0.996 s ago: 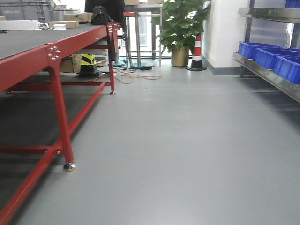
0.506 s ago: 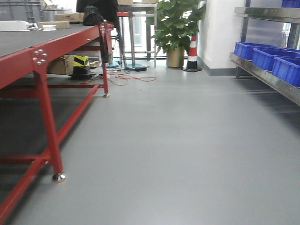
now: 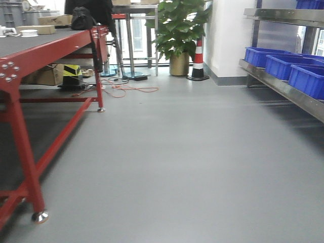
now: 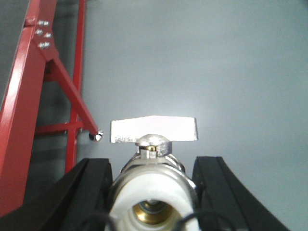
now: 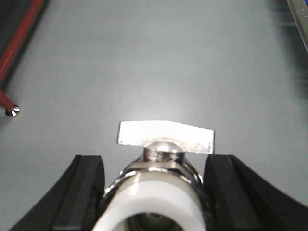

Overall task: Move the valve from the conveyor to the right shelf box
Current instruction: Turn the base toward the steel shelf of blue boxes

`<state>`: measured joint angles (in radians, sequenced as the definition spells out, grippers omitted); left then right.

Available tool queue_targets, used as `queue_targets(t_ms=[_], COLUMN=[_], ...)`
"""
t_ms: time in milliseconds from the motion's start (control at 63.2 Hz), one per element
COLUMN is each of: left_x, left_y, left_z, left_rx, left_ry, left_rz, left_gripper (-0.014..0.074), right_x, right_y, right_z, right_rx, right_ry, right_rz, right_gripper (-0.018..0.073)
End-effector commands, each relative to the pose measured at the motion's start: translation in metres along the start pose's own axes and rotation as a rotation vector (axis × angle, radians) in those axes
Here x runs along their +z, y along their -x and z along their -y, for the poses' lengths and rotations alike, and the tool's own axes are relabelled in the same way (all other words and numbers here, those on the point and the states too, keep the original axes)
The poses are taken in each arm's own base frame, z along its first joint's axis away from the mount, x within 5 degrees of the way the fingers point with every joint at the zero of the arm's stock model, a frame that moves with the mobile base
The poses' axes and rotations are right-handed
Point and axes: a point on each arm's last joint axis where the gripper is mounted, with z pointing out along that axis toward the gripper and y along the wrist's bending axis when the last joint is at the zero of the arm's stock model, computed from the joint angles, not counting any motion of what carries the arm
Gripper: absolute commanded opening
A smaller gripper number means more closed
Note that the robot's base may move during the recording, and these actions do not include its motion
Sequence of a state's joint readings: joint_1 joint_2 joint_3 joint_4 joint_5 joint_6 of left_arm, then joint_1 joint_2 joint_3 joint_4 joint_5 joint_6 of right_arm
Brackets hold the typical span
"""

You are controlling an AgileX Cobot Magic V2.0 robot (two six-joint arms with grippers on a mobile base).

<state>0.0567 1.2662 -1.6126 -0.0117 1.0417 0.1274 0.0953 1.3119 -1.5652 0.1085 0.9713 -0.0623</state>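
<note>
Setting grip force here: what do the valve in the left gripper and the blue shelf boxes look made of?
The valve in the left gripper: apparently polished metal, silvery with bright glints; its end cap looks like matt white plastic. The blue boxes: probably moulded plastic, judging by even colour and slight sheen.

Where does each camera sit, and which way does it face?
Front: low-mounted, looking along the aisle between conveyor and shelf; no robot parts.
Left wrist: behind the left pincer, facing the floor, left valve gripped.
Right wrist: behind the right pincer, likewise, right valve gripped.
Shared: front and left wrist show the conveyor's red frame.
</note>
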Motion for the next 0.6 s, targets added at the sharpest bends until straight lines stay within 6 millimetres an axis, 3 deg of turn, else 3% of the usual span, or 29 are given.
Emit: queue_targets(t_ms=[0, 585], left_x=[-0.0098, -0.0104], left_y=[0.0071, 0.0123], left_z=[-0.0006, -0.0013], left_rx=[-0.01, -0.01], left_ry=[0.006, 0.013], left_rz=[0.077, 0.135], left_gripper=[-0.0111, -0.0111], right_x=[-0.0127, -0.0128], right_y=[0.0105, 0.0107], right_z=[0.0, 0.0], right_rx=[-0.014, -0.014], right_ry=[-0.01, -0.01], right_rz=[0.104, 0.106], right_gripper=[-0.0154, -0.0154])
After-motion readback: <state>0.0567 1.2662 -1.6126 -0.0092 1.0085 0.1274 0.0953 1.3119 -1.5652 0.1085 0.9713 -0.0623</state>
